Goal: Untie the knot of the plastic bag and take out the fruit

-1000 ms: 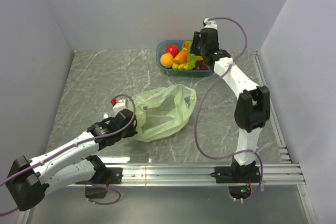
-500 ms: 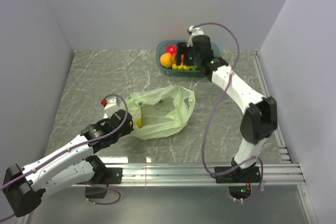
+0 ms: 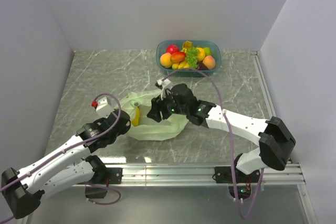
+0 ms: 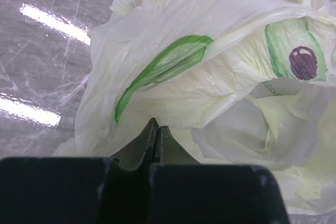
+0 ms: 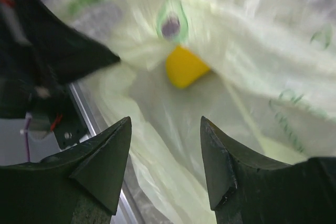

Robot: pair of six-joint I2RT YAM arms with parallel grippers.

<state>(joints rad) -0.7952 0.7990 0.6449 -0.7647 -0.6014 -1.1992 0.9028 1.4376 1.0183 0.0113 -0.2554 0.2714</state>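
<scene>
Left gripper [image 4: 155, 125] is clenching the plastic bag [image 4: 210, 98] at its near edge. Right gripper [image 5: 165, 127] is hovering released, with the yellow fruit [image 5: 184, 66] lying just ahead inside the bag.

You have the plastic bag [image 3: 157, 130] lying on the table [image 3: 94, 72] near its front edge, about midway between the two arms. One fruit [image 3: 136, 116] sits inside it at its left end. The left gripper [image 3: 127, 125] meets the bag's left edge, and the right gripper [image 3: 154, 112] hangs over the bag's middle, just right of that fruit. Well behind, at the table's far edge and right of centre, stands the bowl [image 3: 216, 64], with a heap of fruit [image 3: 184, 59] in it.
</scene>
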